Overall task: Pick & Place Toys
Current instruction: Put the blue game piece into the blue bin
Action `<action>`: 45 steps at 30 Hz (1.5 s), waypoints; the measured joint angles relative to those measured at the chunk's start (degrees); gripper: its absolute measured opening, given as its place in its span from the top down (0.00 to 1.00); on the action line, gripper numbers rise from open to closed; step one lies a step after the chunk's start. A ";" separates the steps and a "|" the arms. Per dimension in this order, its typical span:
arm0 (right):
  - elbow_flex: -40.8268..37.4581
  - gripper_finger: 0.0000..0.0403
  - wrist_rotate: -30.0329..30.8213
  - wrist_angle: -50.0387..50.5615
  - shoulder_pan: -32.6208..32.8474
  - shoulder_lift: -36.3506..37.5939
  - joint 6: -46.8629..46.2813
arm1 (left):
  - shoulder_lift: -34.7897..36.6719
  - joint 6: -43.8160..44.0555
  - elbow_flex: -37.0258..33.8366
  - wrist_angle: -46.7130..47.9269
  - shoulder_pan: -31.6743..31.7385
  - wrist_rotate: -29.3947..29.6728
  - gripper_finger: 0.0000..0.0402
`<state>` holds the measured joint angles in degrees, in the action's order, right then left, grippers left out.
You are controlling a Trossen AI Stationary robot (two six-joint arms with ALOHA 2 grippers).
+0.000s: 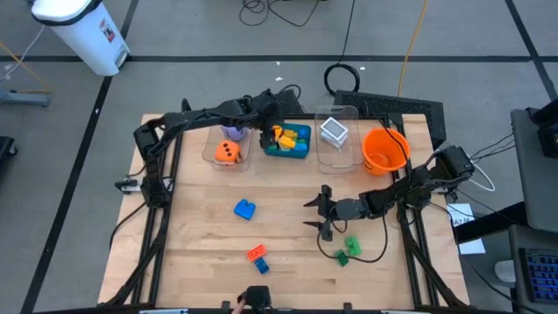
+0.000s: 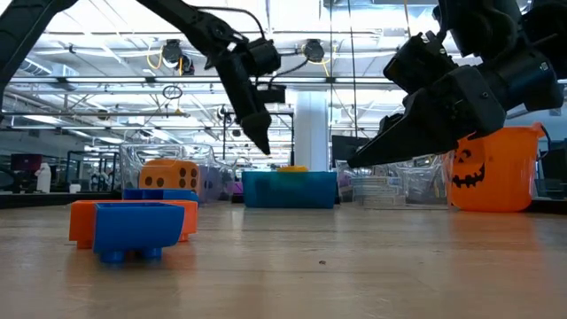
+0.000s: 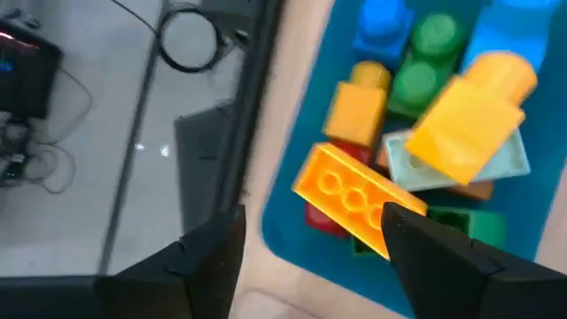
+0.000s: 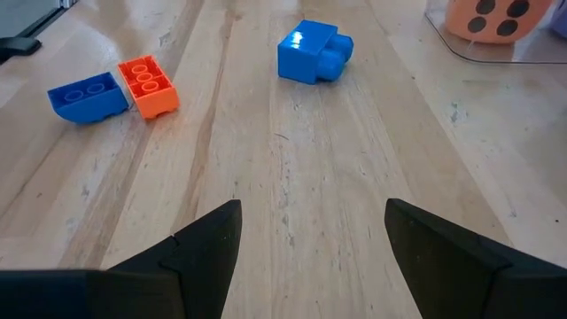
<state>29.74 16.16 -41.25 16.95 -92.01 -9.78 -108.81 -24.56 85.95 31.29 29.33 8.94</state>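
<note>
My left gripper [image 1: 272, 133] hangs open above the near-left rim of the teal tray [image 1: 301, 152], which holds several bricks. An orange brick [image 3: 350, 199] lies atop that pile just beyond one fingertip [image 3: 403, 232], beside a yellow brick [image 3: 469, 124]. The low view shows the left gripper [image 2: 263, 142] well above the tray [image 2: 290, 189]. My right gripper [image 1: 321, 214] stands open and low over the table's middle, nothing between its fingers. Loose on the table lie a blue brick [image 1: 245, 209], an orange and a blue brick [image 1: 257, 255] side by side, and green bricks [image 1: 347, 249].
A clear bin [image 1: 228, 157] left of the tray holds an orange die [image 1: 228, 153] and a purple die [image 1: 233, 133]. Another clear bin [image 1: 336, 153] holds white cards [image 1: 334, 133]. An orange pumpkin bowl [image 1: 384, 150] stands at the far right. Bare wood lies at the near left.
</note>
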 joint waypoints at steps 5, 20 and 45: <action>0.00 0.33 0.00 -0.53 0.00 -0.02 0.05 | 3.53 -0.50 3.04 3.08 -0.98 -0.41 0.35; 0.00 0.33 -0.02 -0.29 0.00 -0.02 -1.51 | 22.56 11.43 3.74 25.28 -16.91 -6.25 0.37; 0.00 0.33 -0.02 -0.55 -0.02 -0.02 6.19 | 22.60 25.72 -26.47 13.69 -36.50 1.23 0.38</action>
<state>29.74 16.14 -41.80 16.93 -92.03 -3.60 -86.21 1.16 59.48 44.98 -7.17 10.17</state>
